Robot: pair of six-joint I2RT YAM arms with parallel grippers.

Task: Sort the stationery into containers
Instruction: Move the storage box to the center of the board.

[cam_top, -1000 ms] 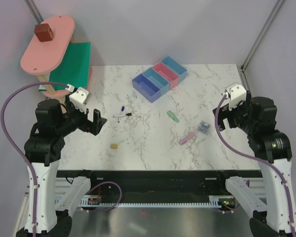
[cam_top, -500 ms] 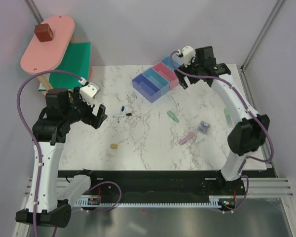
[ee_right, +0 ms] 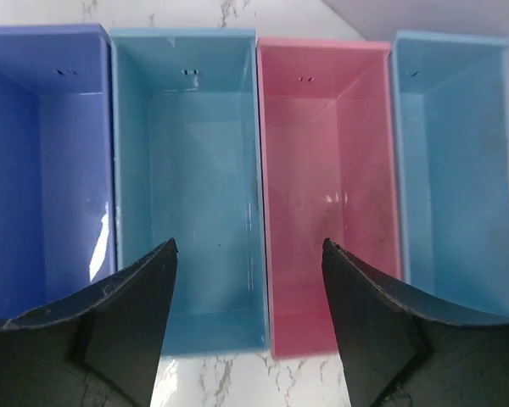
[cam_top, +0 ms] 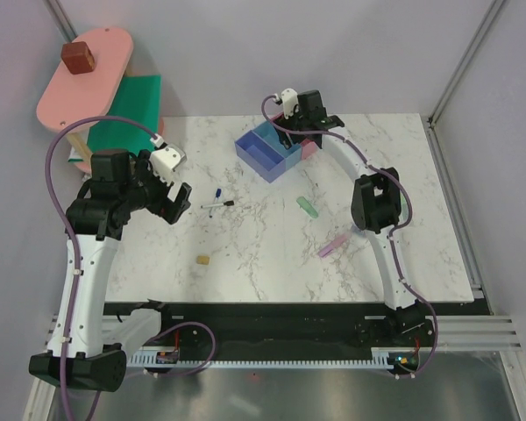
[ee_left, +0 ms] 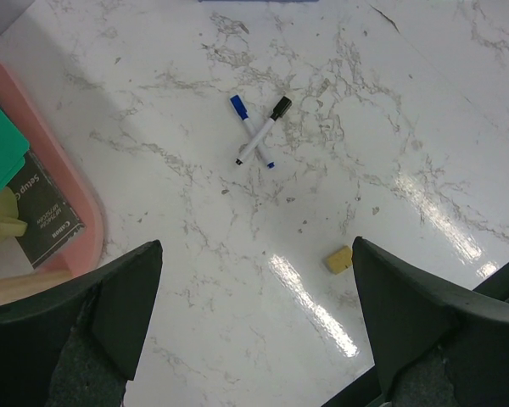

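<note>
Two thin white markers (cam_top: 217,204) lie crossed near my open, empty left gripper (cam_top: 172,201); in the left wrist view the markers (ee_left: 256,136) are ahead of the gripper (ee_left: 259,339) and a tan block (ee_left: 338,259) sits beside the right finger. The tan block (cam_top: 203,260), a mint-green piece (cam_top: 307,206) and a pink-lilac bar (cam_top: 333,246) lie on the table. The purple-blue bundle is hidden behind the right arm. My right gripper (cam_top: 311,127) is open and empty above the row of bins (cam_top: 250,149). In the right wrist view the gripper (ee_right: 250,331) hovers over the light blue bin (ee_right: 187,170) and pink bin (ee_right: 327,178); all four bins show no items.
A pink-and-green tiered shelf (cam_top: 114,105) stands at the back left with a brown cube (cam_top: 77,57) on top; its pink base (ee_left: 68,195) shows in the left wrist view. The right arm's elbow (cam_top: 377,202) hangs over the table's right middle.
The right arm has swung from the table's right side to the back, over the bins. The left gripper has shifted slightly back and right.
</note>
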